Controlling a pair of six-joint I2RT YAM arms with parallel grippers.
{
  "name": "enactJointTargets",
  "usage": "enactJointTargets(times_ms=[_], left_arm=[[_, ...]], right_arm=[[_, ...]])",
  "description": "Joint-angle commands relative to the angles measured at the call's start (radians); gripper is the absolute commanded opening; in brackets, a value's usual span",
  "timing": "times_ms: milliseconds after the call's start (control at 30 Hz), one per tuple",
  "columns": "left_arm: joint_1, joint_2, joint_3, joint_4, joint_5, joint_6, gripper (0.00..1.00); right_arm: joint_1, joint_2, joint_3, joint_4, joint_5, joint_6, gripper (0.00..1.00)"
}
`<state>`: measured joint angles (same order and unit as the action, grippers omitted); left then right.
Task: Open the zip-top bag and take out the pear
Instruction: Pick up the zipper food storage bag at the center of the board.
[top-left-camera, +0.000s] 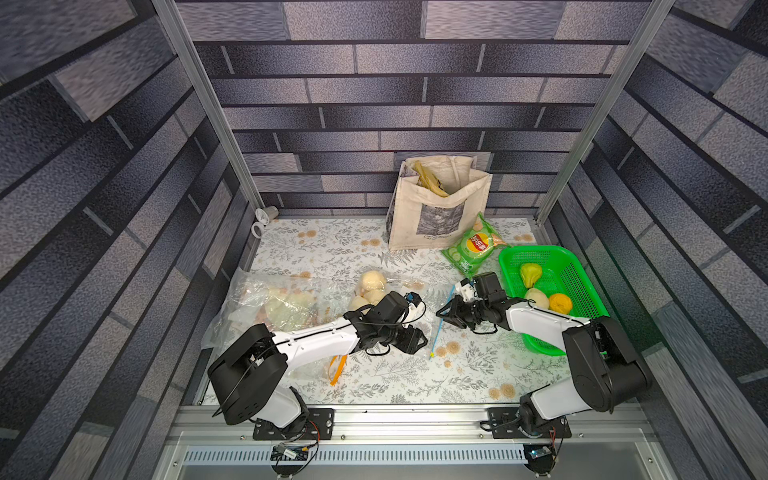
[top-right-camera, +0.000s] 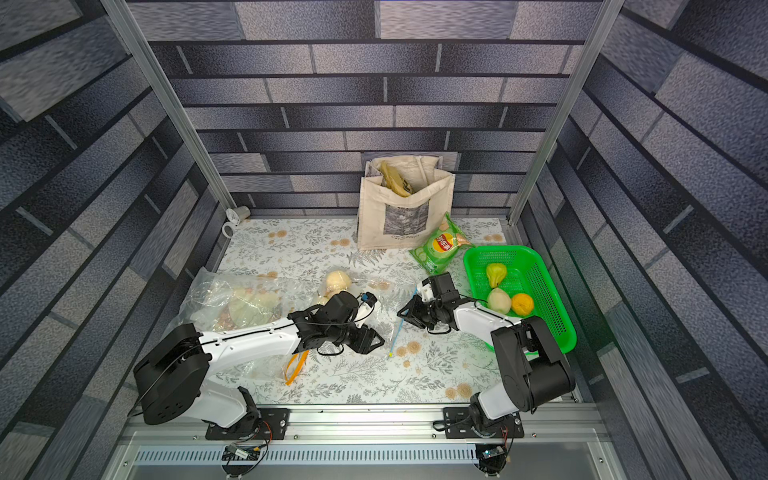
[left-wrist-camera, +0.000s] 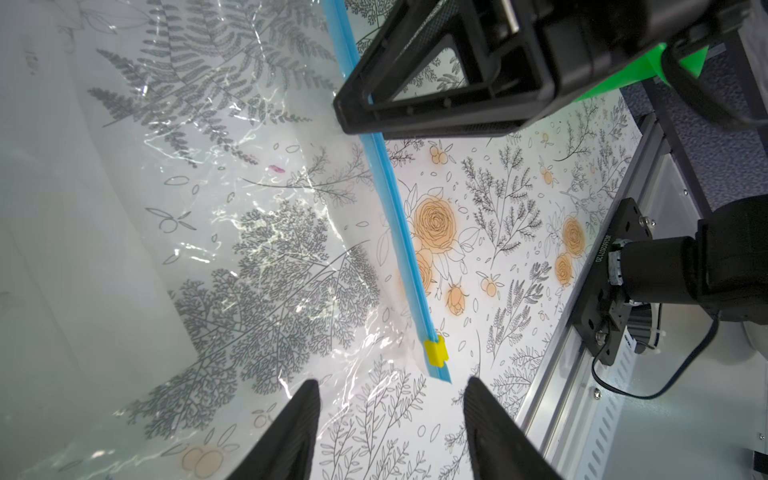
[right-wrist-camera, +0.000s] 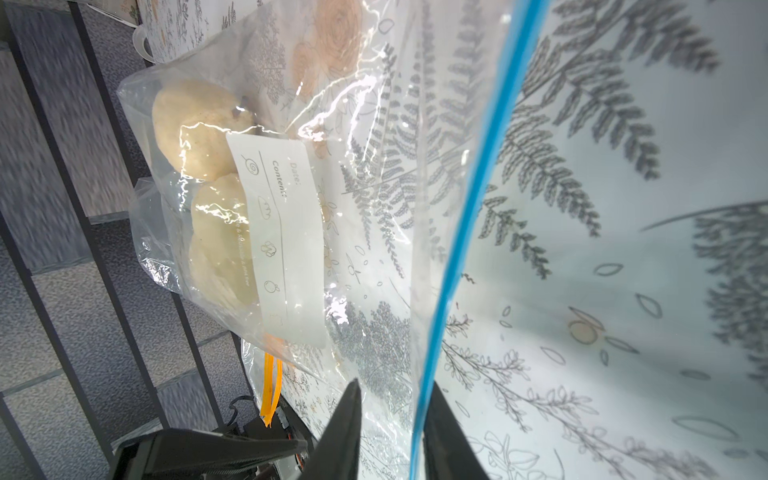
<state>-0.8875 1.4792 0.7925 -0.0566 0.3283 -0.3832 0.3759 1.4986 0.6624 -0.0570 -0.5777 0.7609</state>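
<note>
— Where are the left fingers?
— Toward the near edge of the surface, spread wide with nothing between them. They sit just short of the yellow slider.
— And the slider?
— It is at the near end of the blue zip on the bag.
— The right fingers?
— Farther along that zip, one on each side of it, with a narrow gap showing. I cannot tell whether they pinch it.
— The pears?
— Three pale ones inside the bag at its closed end, mid-surface, partly behind a white label.
— What else?
— A second clear bag with an orange zip lies toward the left edge, partly under the left arm. A green basket holding three fruits stands at the right edge. Chips lie beyond it, and a tote stands at the far edge.
</note>
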Motion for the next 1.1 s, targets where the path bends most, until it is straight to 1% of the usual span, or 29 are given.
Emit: enactJointTargets(times_ms=[0, 200, 400, 600, 767, 967, 1067], left_arm=[[-0.001, -0.004, -0.010, 0.013, -0.028, -0.013, 0.58], [-0.020, 0.029, 0.012, -0.009, -0.037, 0.009, 0.58], [-0.050, 0.070, 0.044, -0.021, -0.031, 0.022, 0.55], [-0.065, 0.039, 0.008, 0.025, -0.009, -0.020, 0.54], [-0.091, 0.028, -0.017, 0.057, 0.001, -0.042, 0.47], [-0.093, 0.044, -0.018, 0.065, -0.012, -0.048, 0.38], [-0.094, 0.053, -0.011, 0.058, -0.023, -0.046, 0.35]], right_arm=[[0.009, -0.008, -0.026, -0.034, -0.020, -0.019, 0.28], [0.010, -0.021, -0.034, -0.018, -0.035, -0.011, 0.28], [0.015, -0.017, -0.035, -0.016, -0.039, -0.008, 0.27], [0.020, -0.027, -0.034, 0.017, -0.063, 0.011, 0.27], [0.031, -0.026, -0.019, 0.008, -0.073, 0.014, 0.26], [0.041, -0.032, -0.020, 0.000, -0.064, 0.015, 0.25], [0.045, -0.034, -0.021, 0.000, -0.063, 0.018, 0.25]])
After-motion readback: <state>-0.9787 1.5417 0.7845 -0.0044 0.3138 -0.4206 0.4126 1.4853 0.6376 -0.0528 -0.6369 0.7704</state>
